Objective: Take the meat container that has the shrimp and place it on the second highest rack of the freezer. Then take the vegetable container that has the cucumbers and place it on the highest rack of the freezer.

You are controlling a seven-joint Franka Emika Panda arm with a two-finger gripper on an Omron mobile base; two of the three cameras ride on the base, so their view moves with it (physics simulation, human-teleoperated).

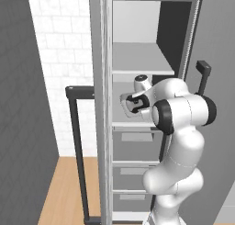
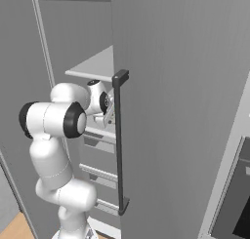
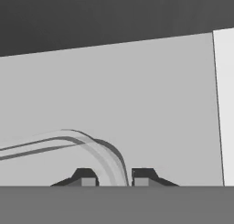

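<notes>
clear container rim (image 3: 98, 150) between narrow claw (image 3: 113, 178) tips, shelf (image 3: 137, 104) beyond

Rendered illumination is even and diffuse, with no visible lamp and no glare. The open grey freezer cabinet (image 1: 137, 59) is bright on its pale upper shelf (image 1: 140, 58), while its rear right corner falls into deep shade. The glossy white robot arm (image 1: 176, 146) carries soft gradients (no hard highlights). Edges are slightly soft and jagged throughout. The hand view is flat grey, darkening toward its top edge.
</notes>
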